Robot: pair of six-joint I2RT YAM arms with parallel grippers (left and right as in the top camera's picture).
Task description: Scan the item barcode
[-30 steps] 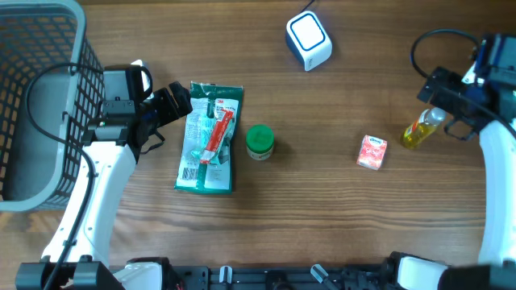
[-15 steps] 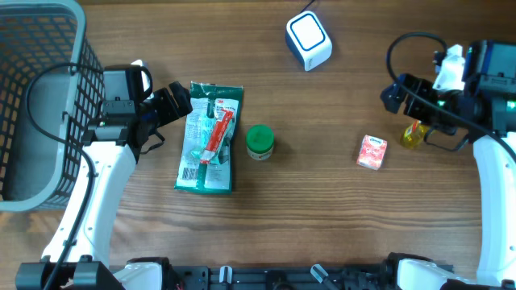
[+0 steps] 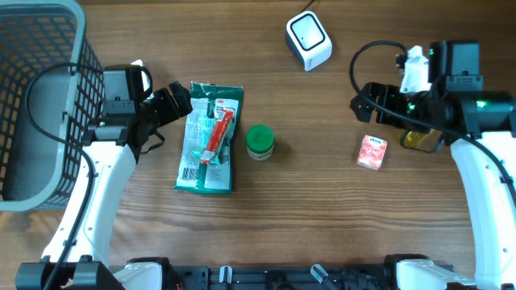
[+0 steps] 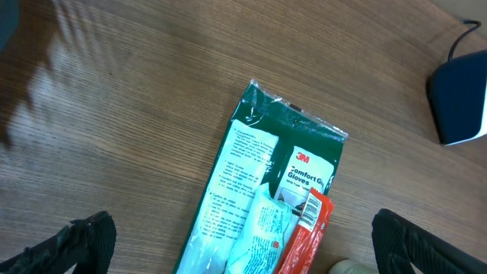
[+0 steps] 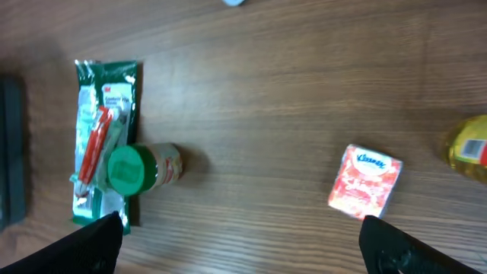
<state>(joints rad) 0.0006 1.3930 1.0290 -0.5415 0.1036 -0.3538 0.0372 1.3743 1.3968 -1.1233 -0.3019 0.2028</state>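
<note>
On the wooden table (image 3: pixel 322 209), every item lies loose and neither claw holds anything. Your left gripper (image 3: pixel 171 106) has its fingers (image 4: pixel 85 237) spread wide, hovering just beside the top edge of the green glove packet (image 3: pixel 208 137). Its wrist camera reads "3M" and "Comfort G… Gloves" on that packet; the smaller print is too fine to make out. Just right of the packet stands a green-lidded jar (image 3: pixel 260 142). Your right gripper (image 3: pixel 364 105) is also spread wide, above the table near the red tissue pack (image 5: pixel 364 181) marked "Kleenex". A yellow bottle (image 3: pixel 419 138) lies partly hidden under that arm, its label unreadable. The white scanner (image 3: pixel 309 39) sits at the far edge, well apart from all four items. A grey basket (image 3: pixel 40 97) stands at the left.
</note>
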